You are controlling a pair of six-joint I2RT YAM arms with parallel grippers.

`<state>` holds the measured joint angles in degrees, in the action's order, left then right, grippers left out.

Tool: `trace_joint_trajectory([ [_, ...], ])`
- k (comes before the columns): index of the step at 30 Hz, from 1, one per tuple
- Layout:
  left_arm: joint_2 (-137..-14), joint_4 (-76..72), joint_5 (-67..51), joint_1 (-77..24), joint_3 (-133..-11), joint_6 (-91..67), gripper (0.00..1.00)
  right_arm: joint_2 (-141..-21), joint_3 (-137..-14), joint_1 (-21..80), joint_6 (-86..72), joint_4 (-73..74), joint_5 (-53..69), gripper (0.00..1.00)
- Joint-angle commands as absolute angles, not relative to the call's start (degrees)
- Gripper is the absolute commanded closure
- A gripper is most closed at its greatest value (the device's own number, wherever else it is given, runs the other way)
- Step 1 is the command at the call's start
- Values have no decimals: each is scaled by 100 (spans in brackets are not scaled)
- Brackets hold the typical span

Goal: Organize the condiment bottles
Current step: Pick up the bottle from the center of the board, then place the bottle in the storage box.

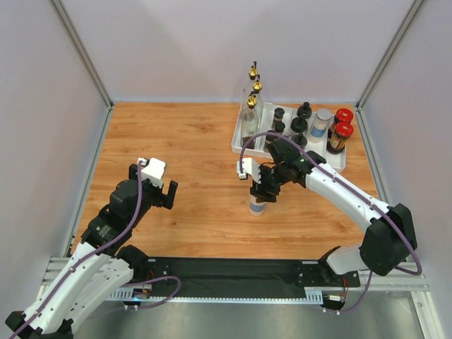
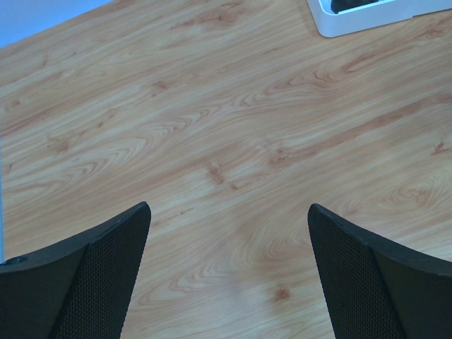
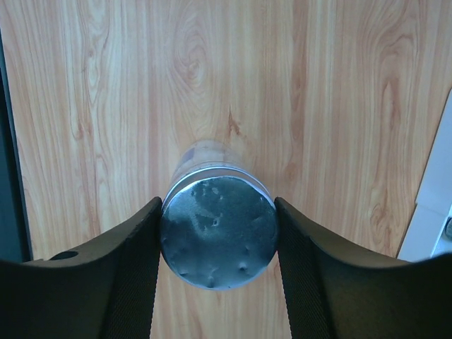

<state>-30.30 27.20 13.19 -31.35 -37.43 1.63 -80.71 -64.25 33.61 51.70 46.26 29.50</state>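
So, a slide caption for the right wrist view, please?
The right gripper, jaws shut on a silver-lidded jar, wooden table behind.

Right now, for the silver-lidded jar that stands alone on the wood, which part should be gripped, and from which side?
Grip the silver-lidded jar by its round lid, coming down at a slant from above. It stands upright on the table, nothing close beside it, so a pinch fits across the lid. The right gripper sits so, its fingers against both sides of the lid.

Top camera sits high behind the arms, looking down the whole light wooden worktop (image 1: 176,155), wrist cameras stare down close past left hand (image 2: 229,275) and right hand (image 3: 217,261), all three sharing the edge of the white plastic divided tray (image 2: 367,18).
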Motion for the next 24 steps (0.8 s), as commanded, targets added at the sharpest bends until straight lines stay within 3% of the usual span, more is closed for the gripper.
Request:
trace_joint_trajectory([
  [1, -2962, 2610, 1336, -3103, -3718, 141, 0, -7849, -6881, 3253, 4730, 5089, 2541, 95],
  [11, -2936, 2610, 1310, -3103, -3709, 132, 0, -7198, -7049, 1638, 3894, 4456, 2189, 100],
  [24, -2918, 2610, 1301, -3103, -3709, 132, 0, -7751, -8076, -139, 3692, 4131, 1925, 99],
])
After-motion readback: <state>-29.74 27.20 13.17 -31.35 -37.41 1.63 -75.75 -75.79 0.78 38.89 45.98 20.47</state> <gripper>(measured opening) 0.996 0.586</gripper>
